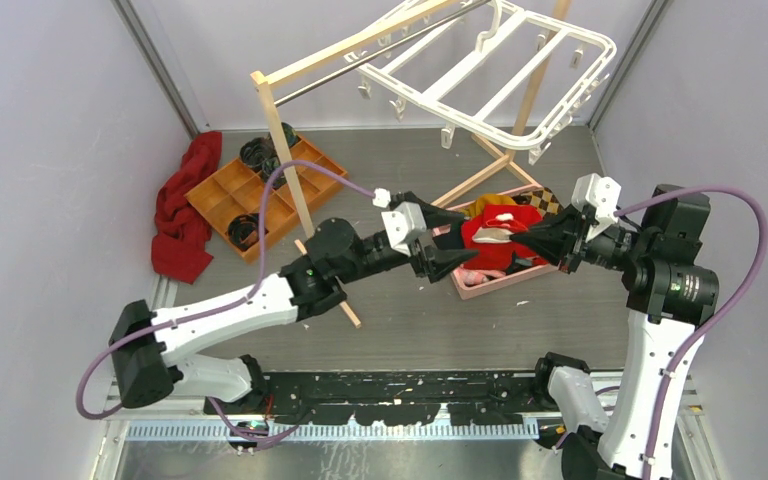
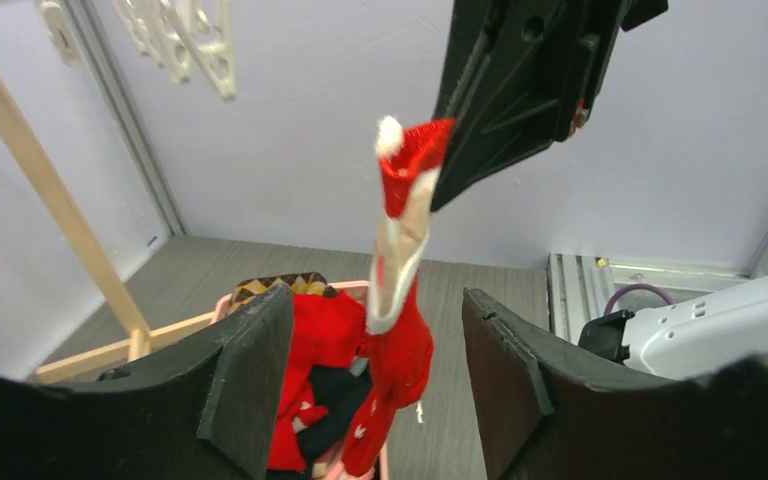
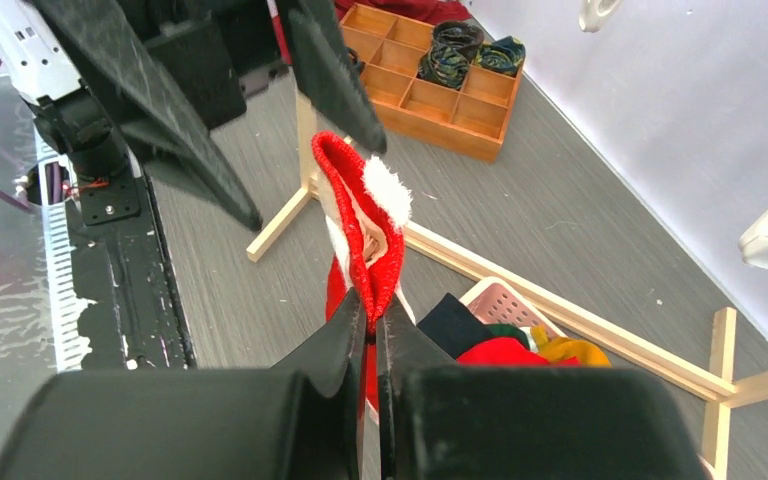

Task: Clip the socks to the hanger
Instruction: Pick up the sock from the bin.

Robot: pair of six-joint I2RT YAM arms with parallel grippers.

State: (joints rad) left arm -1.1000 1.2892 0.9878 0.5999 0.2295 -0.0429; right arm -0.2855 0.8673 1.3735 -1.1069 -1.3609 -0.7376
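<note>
My right gripper (image 1: 527,243) is shut on the cuff of a red sock (image 1: 493,243) with a white pompom and holds it hanging above the pink basket (image 1: 505,283). In the right wrist view the jaws (image 3: 372,305) pinch the sock (image 3: 360,200). My left gripper (image 1: 463,240) is open and faces it; in the left wrist view its fingers (image 2: 250,380) stand on either side of the dangling sock (image 2: 400,330) without touching it. More red socks (image 2: 320,340) lie in the basket. The white hanger (image 1: 490,75) hangs on the wooden rack at the back, its clips (image 2: 195,40) empty.
The wooden rack's post (image 1: 285,165) and floor bars (image 3: 560,310) stand around the basket. A wooden compartment tray (image 1: 260,190) with dark rolled items sits at left, next to a dark red cloth (image 1: 182,215). Mustard and checkered garments (image 1: 520,200) also lie in the basket.
</note>
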